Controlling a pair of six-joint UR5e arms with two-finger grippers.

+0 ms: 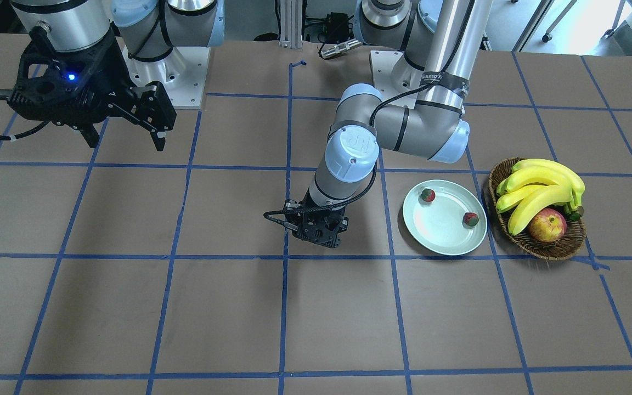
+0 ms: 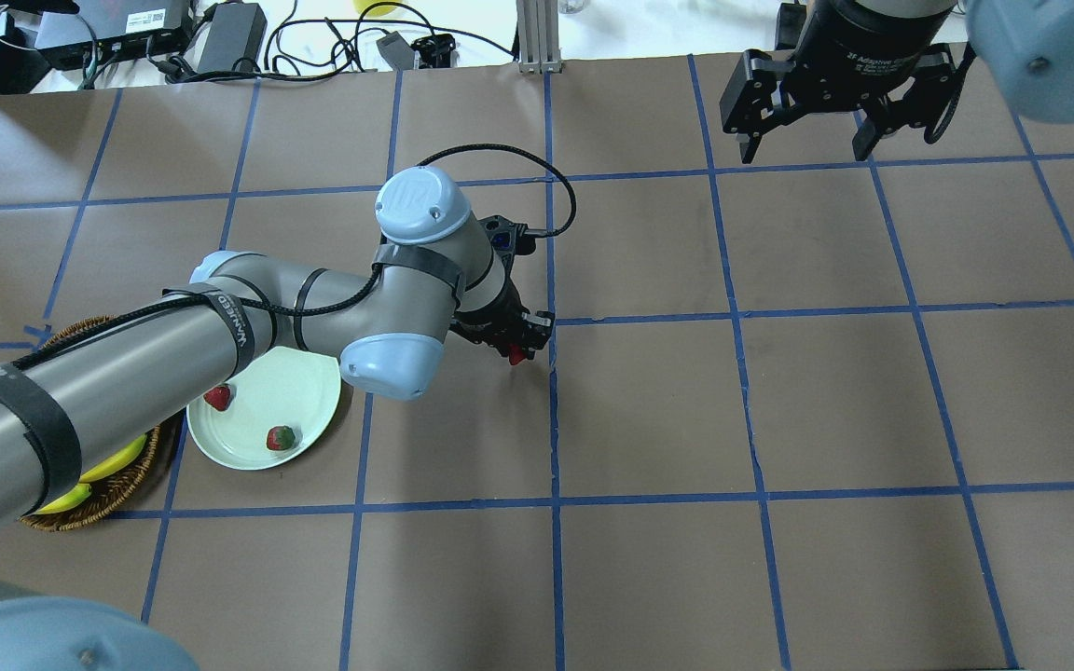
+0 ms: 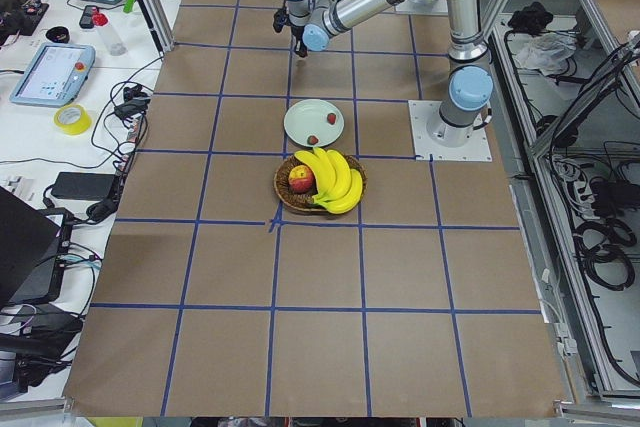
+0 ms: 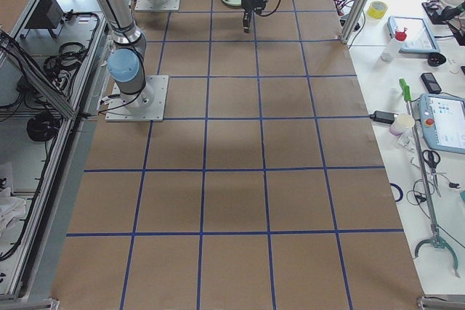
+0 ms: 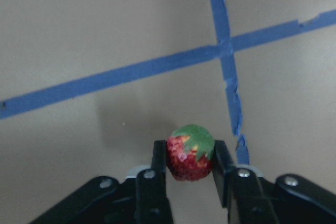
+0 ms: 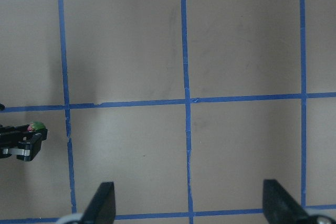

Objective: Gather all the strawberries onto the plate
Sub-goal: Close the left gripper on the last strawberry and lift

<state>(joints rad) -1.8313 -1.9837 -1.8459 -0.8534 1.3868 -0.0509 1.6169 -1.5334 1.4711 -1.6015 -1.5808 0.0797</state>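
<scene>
**Collection of strawberries, last fruit in hand.** The left hand (image 2: 518,347) is closed on the third strawberry (image 5: 190,153). Its fingers (image 5: 157,167) press the red body from opposite sides, just below the green top. This fruit is well apart from the plate (image 1: 442,233), on the side away from the basket (image 1: 541,249), and low over the bench (image 1: 129,307). It has cleared the surface.

Two strawberries (image 1: 428,195) (image 1: 470,219) already lie on the plate, near its rim and apart from each other. The right hand (image 2: 805,140) hangs far from the plate, its fingers spread wide and holding nothing.

The fruit is probably very light and fairly stiff, with a rounded, tapering body that could squirt out of a hard pinch. The widest part of the red body looks the best place to hold it, with modest force. It is likely to roll when released, so a low release over the plate's bare middle seems wise.
</scene>
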